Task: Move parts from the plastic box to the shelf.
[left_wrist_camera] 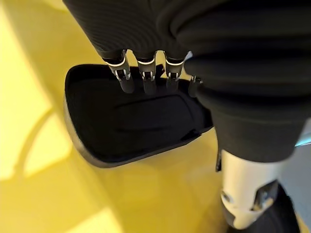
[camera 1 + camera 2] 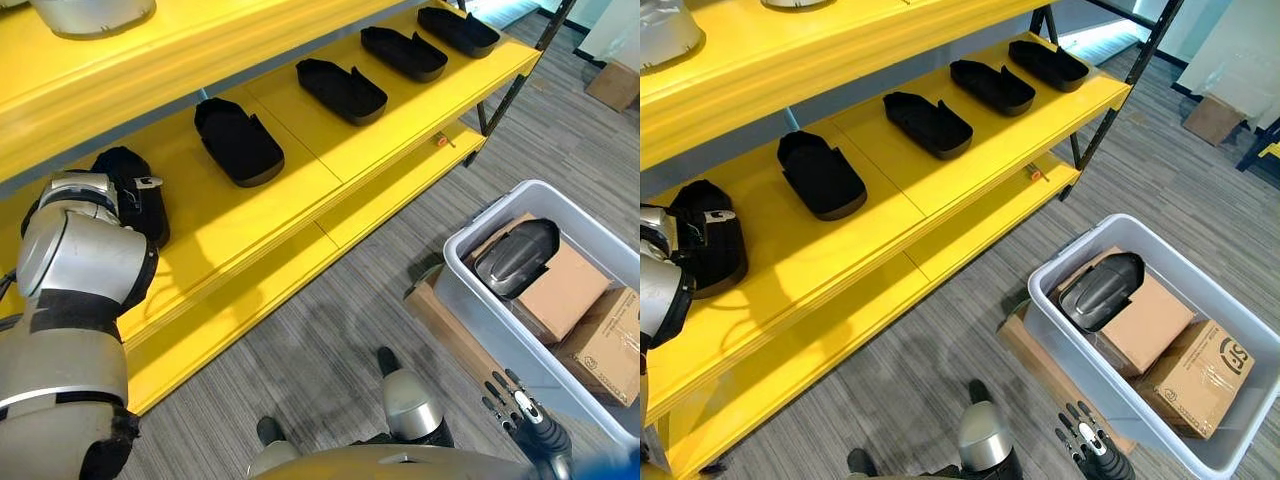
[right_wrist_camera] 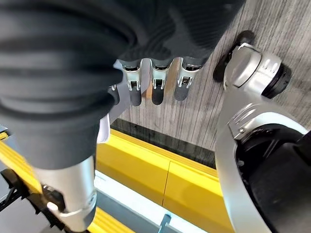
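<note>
Several black shell-shaped parts lie in a row on the yellow shelf (image 2: 300, 190), among them one (image 2: 238, 140) and another (image 2: 341, 90). At the row's left end my left hand (image 1: 147, 77) hovers open, fingers straight, just over one more black part (image 1: 126, 121) that rests hollow side up on the shelf. The grey plastic box (image 2: 455, 285) stands on the floor at the right and holds a dark grey part (image 2: 515, 257) lying on cardboard. My right hand (image 2: 508, 398) hangs open and empty low beside the box's near corner.
Cardboard boxes (image 2: 610, 345) fill the rest of the plastic box, and flat cardboard (image 2: 440, 320) lies under it. A lower yellow shelf board (image 2: 390, 195) juts out below. A grey object (image 2: 90, 15) sits on the upper level. The dark shelf post (image 2: 510, 95) stands at the right end.
</note>
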Tool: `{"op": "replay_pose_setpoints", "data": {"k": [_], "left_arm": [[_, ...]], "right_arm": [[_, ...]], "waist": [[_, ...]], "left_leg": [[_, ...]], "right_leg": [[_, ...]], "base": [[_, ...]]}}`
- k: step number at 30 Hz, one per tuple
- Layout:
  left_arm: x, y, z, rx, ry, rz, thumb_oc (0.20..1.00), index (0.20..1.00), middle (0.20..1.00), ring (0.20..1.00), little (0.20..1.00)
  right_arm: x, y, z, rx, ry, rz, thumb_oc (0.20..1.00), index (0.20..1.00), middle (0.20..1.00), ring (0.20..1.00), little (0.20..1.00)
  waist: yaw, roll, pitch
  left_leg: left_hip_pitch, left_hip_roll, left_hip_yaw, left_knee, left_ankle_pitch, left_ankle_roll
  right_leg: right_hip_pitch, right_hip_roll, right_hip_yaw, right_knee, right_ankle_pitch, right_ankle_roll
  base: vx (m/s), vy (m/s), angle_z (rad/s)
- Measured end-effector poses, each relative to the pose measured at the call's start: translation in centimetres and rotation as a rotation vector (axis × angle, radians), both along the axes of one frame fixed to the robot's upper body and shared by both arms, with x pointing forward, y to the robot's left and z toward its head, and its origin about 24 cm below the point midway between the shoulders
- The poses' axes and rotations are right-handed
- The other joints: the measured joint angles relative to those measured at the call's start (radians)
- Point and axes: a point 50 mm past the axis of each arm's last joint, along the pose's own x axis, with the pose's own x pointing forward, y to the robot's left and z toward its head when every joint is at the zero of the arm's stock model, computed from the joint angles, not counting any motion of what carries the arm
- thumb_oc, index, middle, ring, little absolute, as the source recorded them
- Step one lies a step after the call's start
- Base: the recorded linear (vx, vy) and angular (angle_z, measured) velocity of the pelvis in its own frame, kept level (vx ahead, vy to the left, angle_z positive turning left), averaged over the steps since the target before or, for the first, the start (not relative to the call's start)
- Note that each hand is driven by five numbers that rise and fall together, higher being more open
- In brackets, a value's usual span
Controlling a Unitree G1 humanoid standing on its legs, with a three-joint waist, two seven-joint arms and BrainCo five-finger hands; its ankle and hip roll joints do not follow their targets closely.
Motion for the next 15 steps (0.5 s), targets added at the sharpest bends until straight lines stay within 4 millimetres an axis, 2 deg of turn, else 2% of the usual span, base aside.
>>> {"op": "replay_pose_setpoints", "data": {"k": [15], "left_arm": [[0.7,-1.3,-1.0,-0.005,0.018,-0.024,1.0,1.0,1.0,1.0,1.0]], "right_arm": [[-0.1,0.0,-0.1,0.001,0.003,0.0,1.0,1.0,1.0,1.0,1.0]], "waist": [[-0.002,-0.017,0.013]], "left_leg": [[0.001,0.002,0.002,0.0,-0.002,-0.002]], "right_leg": [[0.0,0.002,0.002,-0.001,-0.001,0.0]], "base": [[0.0,0.0,0.0]]}}
